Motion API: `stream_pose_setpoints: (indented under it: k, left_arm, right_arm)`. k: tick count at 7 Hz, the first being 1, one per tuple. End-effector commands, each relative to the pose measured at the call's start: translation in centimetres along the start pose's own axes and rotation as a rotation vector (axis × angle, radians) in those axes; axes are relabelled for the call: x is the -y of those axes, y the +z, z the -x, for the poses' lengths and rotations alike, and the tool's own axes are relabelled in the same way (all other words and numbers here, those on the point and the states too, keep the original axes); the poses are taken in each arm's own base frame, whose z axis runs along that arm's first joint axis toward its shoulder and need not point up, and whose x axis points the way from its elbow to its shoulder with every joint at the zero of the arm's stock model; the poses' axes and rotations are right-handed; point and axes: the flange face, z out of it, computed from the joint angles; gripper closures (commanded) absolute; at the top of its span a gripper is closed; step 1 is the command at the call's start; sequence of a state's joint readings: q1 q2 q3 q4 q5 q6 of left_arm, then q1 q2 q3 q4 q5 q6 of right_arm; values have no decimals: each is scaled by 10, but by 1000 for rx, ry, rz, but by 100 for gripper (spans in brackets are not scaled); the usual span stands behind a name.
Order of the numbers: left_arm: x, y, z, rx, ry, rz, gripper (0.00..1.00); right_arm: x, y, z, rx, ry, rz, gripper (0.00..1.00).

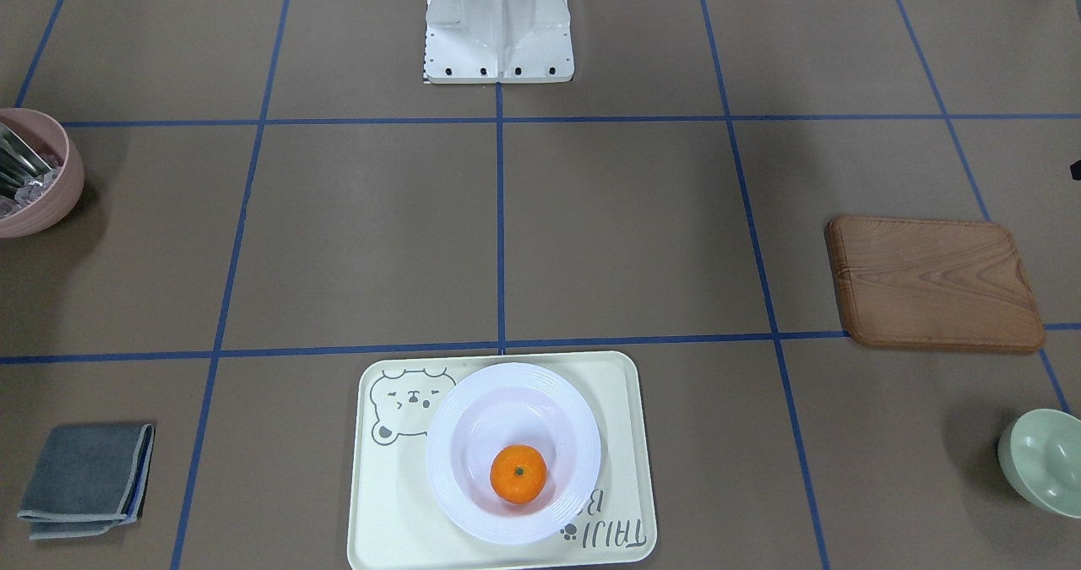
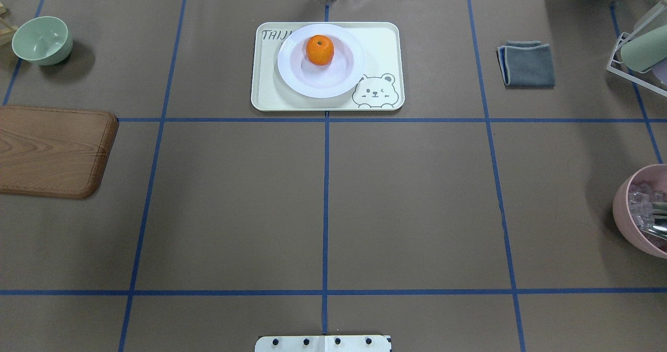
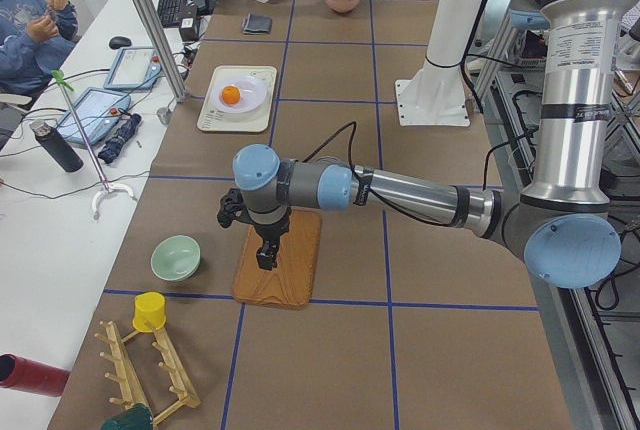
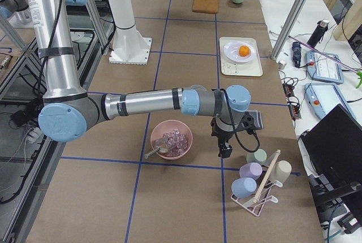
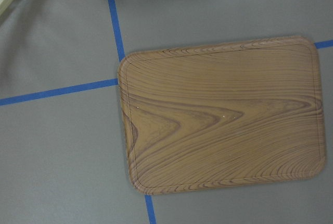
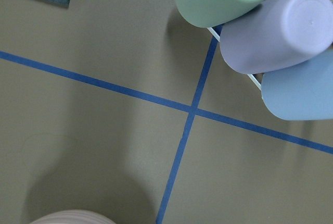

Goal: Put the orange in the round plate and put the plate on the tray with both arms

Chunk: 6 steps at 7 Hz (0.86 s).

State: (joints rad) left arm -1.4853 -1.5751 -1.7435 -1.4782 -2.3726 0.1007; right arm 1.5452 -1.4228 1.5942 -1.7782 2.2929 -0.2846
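Observation:
The orange [image 1: 518,473] [image 2: 319,49] lies inside the white round plate [image 1: 507,409] [image 2: 323,83]. The plate stands on the cream tray [image 1: 380,502] [image 2: 385,44] with the bear drawing, at the table's far middle. Both arms are far from it. My left gripper [image 3: 265,258] hangs over the wooden board at the table's left end. Beyond the pink bowl, next to the cup rack at the right end, hangs my right gripper [image 4: 225,151]. Each shows only in a side view, so I cannot tell whether it is open or shut. Neither wrist view shows fingers.
A brown wooden board [image 2: 52,151] and a pale green bowl [image 2: 41,40] sit at the left. To the right are a folded grey cloth [image 2: 526,63], a pink bowl [image 2: 643,211] with ice and a cup rack [image 4: 257,181]. A person [image 3: 30,25] sits at the side desk.

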Motion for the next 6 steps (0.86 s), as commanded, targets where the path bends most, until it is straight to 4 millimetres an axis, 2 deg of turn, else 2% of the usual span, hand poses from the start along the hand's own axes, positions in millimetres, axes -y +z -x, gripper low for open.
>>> stream_pose_setpoints:
  k: [1,3,6]
  left_arm:
    - [6,-4,-5,-27,10,-18,2]
    - [11,-10,-6,-22,5,-30,2]
    - [19,-16,-12,-25,18,-43,2]
  right_arm:
    - [-8,-9,5,-11,-20,-7,0]
    - [-3,-17,20,-2,-41,-29,0]
    - [-4,-18,25,-3,-44,-31,0]
